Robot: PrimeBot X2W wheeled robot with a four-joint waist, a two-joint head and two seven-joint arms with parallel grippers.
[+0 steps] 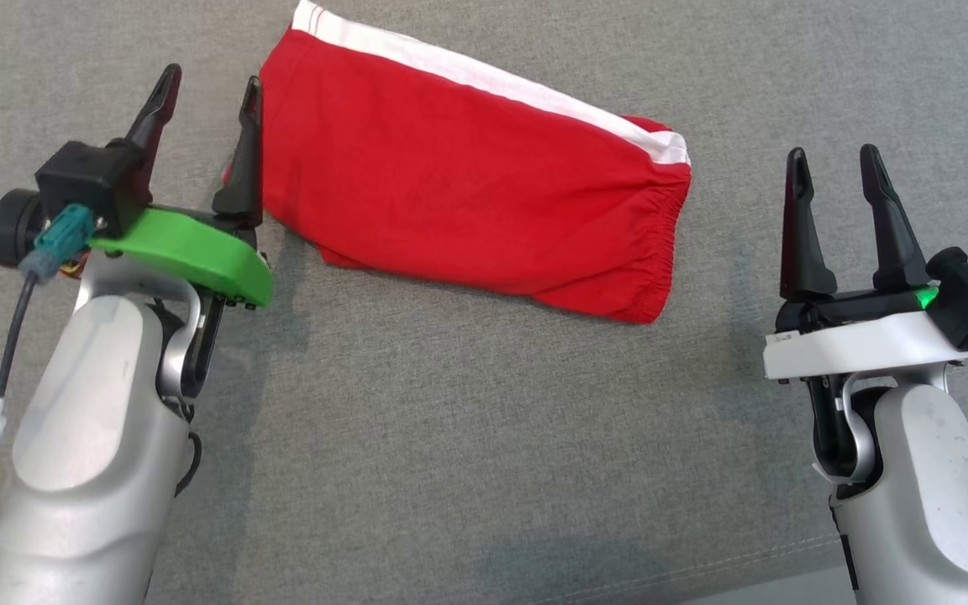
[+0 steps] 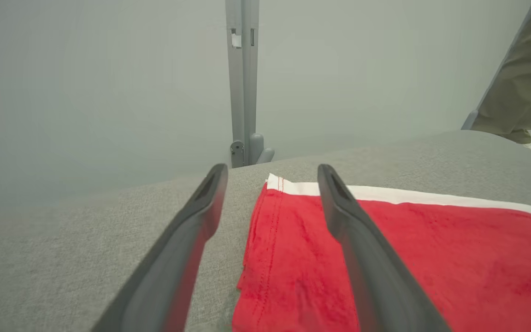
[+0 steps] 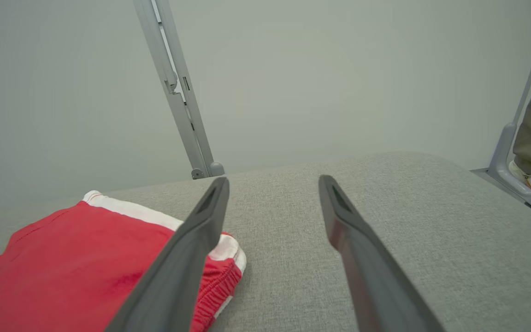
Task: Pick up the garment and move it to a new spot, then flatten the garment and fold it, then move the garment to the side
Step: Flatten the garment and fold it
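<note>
Red shorts (image 1: 467,176) lie folded toward the far edge of the grey cushion (image 1: 484,437). Left claw (image 1: 211,80) gapes at their left hem; right claw (image 1: 833,153) gapes too, well apart. We judge the risk: pinching only the top layer drags the fold undone.

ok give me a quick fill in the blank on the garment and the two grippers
1. The red garment has a ____ stripe along one edge.
2. The left gripper is at the garment's edge, its jaws ____.
3. The right gripper holds ____.
Missing words: white; open; nothing.
</note>
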